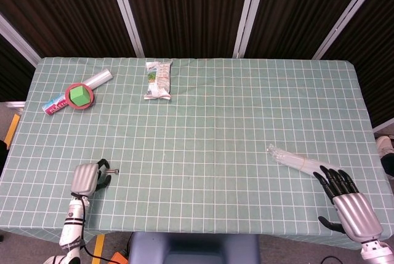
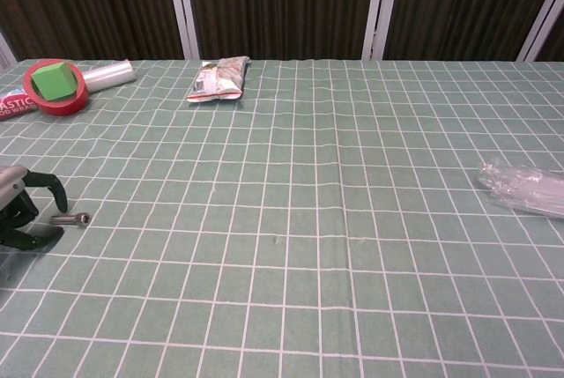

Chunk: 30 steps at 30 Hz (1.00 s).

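Left hand [image 1: 87, 177] near left, fingers curled around bolt [image 2: 72, 218], not yet pinching. Right hand [image 1: 348, 203] near right, fingers spread, tips at straw bag [image 1: 294, 159].

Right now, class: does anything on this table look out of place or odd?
Only mildly: a green cube sits inside a red tape ring lying on a plastic-wrap roll. Nothing looks spilled or damaged.
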Motion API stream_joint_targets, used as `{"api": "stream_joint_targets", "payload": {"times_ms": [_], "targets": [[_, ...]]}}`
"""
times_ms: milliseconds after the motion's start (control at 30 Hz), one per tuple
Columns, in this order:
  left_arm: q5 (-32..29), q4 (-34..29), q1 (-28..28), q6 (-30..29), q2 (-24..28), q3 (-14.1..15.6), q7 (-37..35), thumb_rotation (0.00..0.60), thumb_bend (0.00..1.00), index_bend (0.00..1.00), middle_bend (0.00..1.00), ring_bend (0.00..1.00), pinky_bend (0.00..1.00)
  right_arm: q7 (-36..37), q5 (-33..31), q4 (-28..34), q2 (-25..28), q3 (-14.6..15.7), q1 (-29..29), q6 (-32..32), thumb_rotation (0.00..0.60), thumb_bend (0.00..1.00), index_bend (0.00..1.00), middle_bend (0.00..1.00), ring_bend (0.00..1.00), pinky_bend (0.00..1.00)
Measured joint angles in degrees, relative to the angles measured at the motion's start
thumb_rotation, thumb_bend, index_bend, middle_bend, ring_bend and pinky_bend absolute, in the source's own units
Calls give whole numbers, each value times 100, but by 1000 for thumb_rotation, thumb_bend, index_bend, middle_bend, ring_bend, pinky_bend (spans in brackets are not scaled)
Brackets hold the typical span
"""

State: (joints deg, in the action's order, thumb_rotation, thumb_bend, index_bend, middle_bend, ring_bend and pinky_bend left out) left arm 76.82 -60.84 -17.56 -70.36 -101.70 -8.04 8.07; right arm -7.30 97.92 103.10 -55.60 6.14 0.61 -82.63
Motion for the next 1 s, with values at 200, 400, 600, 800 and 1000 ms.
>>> {"api": "stream_joint_targets", "payload": {"times_ms": [200, 400, 600, 800, 1000], "targets": [[-98, 11, -22, 68, 4, -2, 50, 600, 337, 505, 1000, 1000, 1000, 5, 1, 3, 7, 0, -5, -13, 600, 253, 0, 0, 0, 0], [-151, 29, -52, 94, -9, -11, 62, 600, 349, 526, 1000, 1000, 1000, -12, -5, 0, -3, -4, -4, -8, 600, 253, 0, 0, 0, 0], [-192, 4, -70, 113, 9, -7, 106, 600, 374, 548, 1000, 1000, 1000, -19, -10, 3, -2, -6, -6, -9, 600, 253, 0, 0, 0, 0], [-179, -136, -71, 60, 83, 9, 151, 600, 384, 547, 1000, 1000, 1000, -33, -17, 7, -6, -5, -8, -5, 600, 254, 0, 0, 0, 0], [-57, -389, -59, -110, 184, 59, 209, 600, 381, 537, 1000, 1000, 1000, -37, -11, 11, -7, 0, -7, 3, 600, 254, 0, 0, 0, 0]]}}
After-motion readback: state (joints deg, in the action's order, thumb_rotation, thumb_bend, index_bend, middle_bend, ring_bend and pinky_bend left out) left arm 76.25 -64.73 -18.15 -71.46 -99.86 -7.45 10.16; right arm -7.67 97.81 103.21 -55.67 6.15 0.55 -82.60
